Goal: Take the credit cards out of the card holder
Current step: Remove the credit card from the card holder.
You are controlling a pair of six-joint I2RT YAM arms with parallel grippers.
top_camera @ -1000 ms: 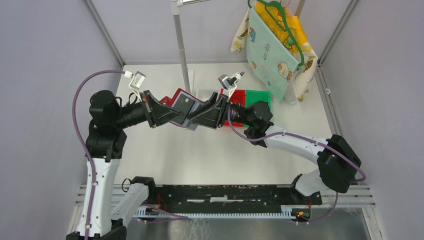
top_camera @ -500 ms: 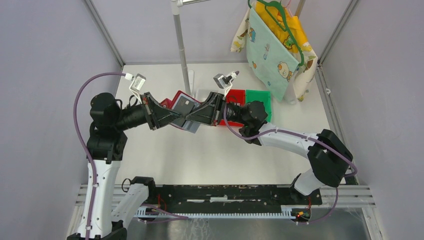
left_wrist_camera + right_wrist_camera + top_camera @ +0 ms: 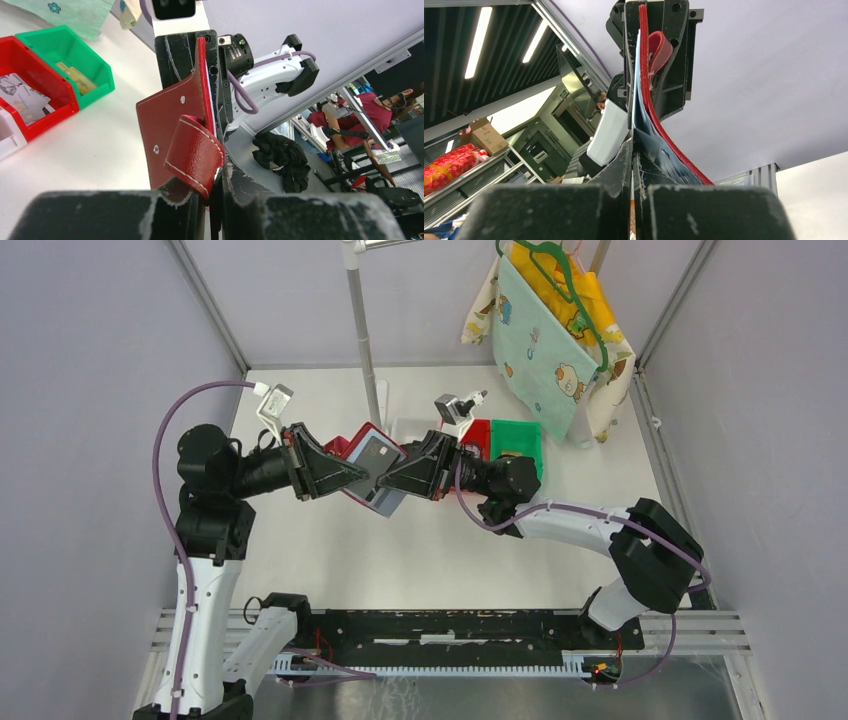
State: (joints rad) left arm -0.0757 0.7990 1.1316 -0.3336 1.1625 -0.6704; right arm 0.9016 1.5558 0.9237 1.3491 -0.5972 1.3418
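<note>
Your left gripper (image 3: 354,473) and right gripper (image 3: 386,480) both pinch the raised card holder (image 3: 372,455); some credit cards (image 3: 75,77) lie in the green bin (image 3: 97,92), but 1 seems left inside.

A white table (image 3: 400,550) is seen across the frame's middle. At upper centre, three bins are set on it in a row: clear (image 3: 408,426), red (image 3: 480,432), green (image 3: 516,435). A pole (image 3: 364,340) is stood left of them.

Robot lab cell: grey panel walls (image 3: 100,390), alu frame (image 3: 207,305), white table (image 3: 400,550), sorting bins (image 3: 515,435).
</note>
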